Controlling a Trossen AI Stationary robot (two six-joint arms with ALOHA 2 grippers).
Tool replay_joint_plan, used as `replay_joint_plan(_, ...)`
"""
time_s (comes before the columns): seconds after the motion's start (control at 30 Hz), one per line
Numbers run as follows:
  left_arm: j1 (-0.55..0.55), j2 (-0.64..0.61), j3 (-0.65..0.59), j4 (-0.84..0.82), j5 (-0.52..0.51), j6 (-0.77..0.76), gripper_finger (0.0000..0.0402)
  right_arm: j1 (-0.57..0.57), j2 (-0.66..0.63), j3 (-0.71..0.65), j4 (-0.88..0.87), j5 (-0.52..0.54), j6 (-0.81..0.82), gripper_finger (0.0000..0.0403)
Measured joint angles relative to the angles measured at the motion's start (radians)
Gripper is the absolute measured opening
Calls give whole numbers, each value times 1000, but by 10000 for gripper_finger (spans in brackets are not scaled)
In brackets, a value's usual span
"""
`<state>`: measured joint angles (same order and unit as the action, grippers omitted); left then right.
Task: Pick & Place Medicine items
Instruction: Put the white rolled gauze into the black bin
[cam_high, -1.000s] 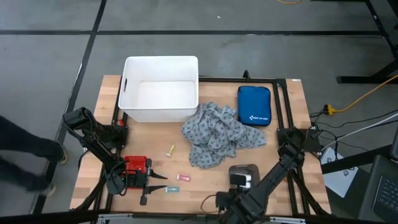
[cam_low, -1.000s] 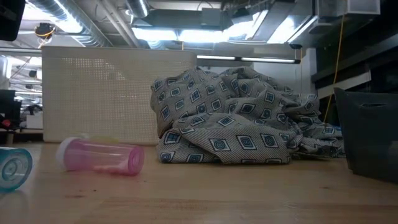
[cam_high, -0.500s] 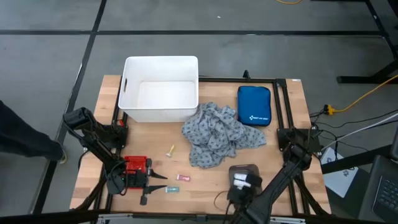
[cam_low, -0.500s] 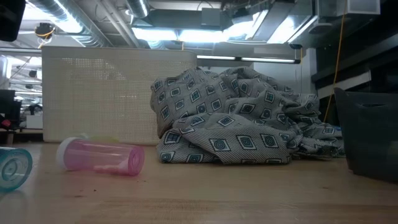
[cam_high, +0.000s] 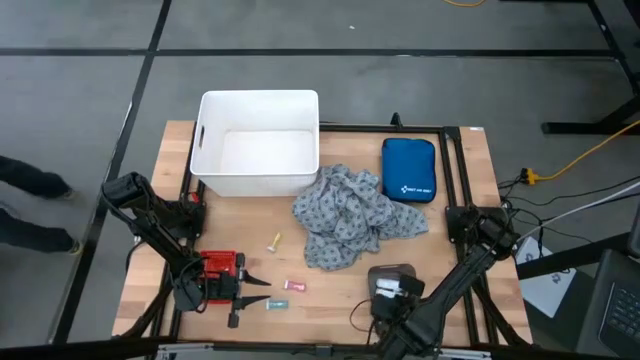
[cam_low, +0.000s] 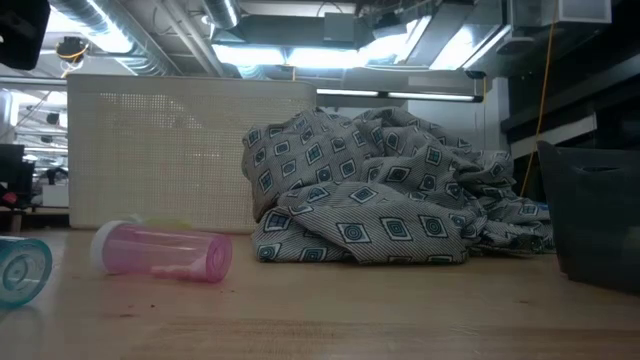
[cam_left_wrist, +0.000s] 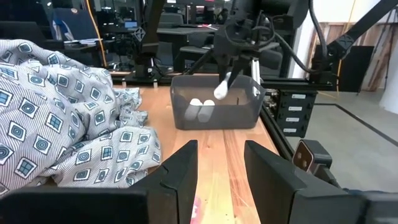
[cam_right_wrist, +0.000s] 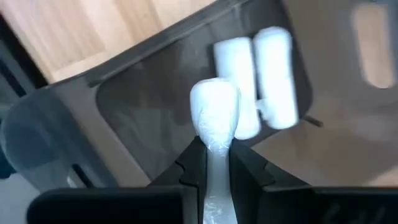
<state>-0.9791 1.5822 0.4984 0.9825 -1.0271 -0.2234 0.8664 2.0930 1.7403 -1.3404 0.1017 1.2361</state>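
High view: R gripper (cam_high: 392, 291) hangs over the small dark tray (cam_high: 393, 270) at the table's near edge, beside the patterned cloth (cam_high: 352, 217). L gripper (cam_high: 243, 292) is held raised by the near left edge; yellow packet (cam_high: 274, 241), pink tube (cam_high: 295, 286) and teal tube (cam_high: 277, 303) lie loose on the wood nearby.

Low view: pink tube and teal tube lie on their sides in front of the cloth; part of the L gripper shows at the top left.

L wrist: L fingers apart, nothing between them. Across the table the R arm holds a white packet (cam_left_wrist: 221, 89) over the tray.

R wrist: fingers clamped on the white packet, right above two white tubes (cam_right_wrist: 261, 78) already inside.

Risk: if let go off-centre, it may hit the rim or bounce off the tubes and out.
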Motion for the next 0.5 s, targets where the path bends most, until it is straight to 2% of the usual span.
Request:
replay_joint_plan(0.13, 0, 0, 0, -5, 0, 0, 130, -8, -1, -26, 68, -54, -36, 48)
replay_joint_plan(0.27, 0, 0, 0, -9, 0, -1, 130, -20, -1, -45, 93, -58, -31, 55)
replay_joint_plan(0.5, 0, 0, 0, -10, 0, -1, 130, -50, -1, -51, 92, -58, -16, 107)
